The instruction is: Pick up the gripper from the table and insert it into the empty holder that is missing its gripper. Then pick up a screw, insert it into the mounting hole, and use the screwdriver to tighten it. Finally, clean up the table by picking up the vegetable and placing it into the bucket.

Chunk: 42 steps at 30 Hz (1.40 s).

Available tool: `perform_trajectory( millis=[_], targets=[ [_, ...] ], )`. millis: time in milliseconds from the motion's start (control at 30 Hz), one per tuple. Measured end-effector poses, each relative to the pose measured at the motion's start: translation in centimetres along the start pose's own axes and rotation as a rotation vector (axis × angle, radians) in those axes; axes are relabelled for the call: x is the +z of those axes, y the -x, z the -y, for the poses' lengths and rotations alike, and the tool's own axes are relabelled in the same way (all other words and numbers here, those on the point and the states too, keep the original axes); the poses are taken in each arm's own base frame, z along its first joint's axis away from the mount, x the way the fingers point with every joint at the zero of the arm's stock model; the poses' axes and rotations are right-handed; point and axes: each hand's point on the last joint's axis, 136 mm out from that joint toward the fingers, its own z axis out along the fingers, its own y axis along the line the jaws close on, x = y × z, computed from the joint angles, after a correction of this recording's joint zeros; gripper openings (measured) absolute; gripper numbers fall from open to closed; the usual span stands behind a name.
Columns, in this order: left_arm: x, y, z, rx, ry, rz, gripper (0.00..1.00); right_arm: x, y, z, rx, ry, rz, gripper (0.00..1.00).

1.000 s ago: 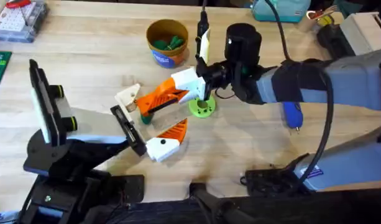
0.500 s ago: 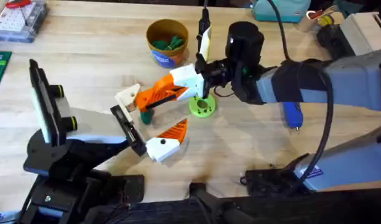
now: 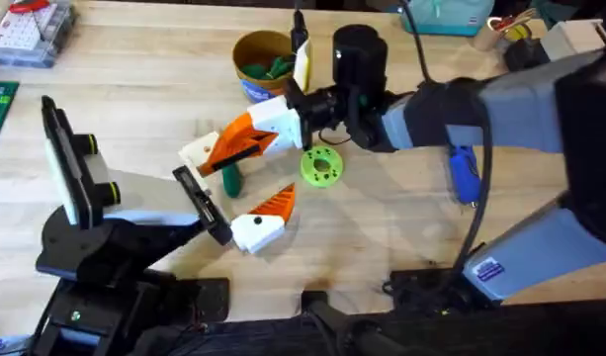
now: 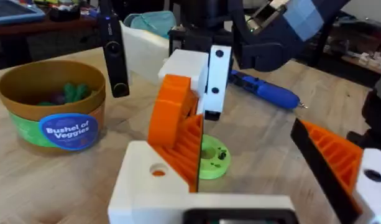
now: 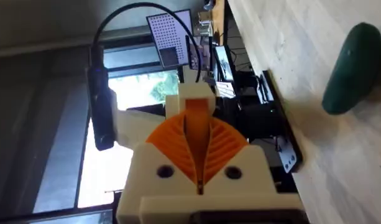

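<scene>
Both orange-ribbed fingers [image 5: 178, 146] of the right gripper [image 3: 223, 156] sit clenched, empty; I'd part them, then straddle the small dark-green toy vegetable [image 3: 230, 181] just beside their tips.

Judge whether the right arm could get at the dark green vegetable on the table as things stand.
Probably yes. The vegetable lies on the bare table just below the right gripper, nothing covering it; the lime green disc sits off to one side.

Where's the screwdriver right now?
In the overhead view the screwdriver lies on the table at right, beside the right arm, well right of the lime green disc.
</scene>
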Motion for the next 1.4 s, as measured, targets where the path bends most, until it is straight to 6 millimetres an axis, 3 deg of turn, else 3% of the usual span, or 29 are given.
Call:
perform_trajectory(
  millis=[933,1233,1400],
  targets=[
    [0.0,0.2,-0.4,0.016,0.026,0.008,0.991,0.7,1.1,-0.4,-0.057,0.013,-0.016,0.007],
    [0.0,0.1,-0.5,0.015,0.026,0.004,0.991,1.0,1.2,-0.5,-0.061,0.012,-0.005,0.243],
    [0.0,0.1,-0.4,0.014,0.024,0.003,0.991,1.0,1.3,-0.5,-0.065,0.013,-0.003,0.321]
  ],
)
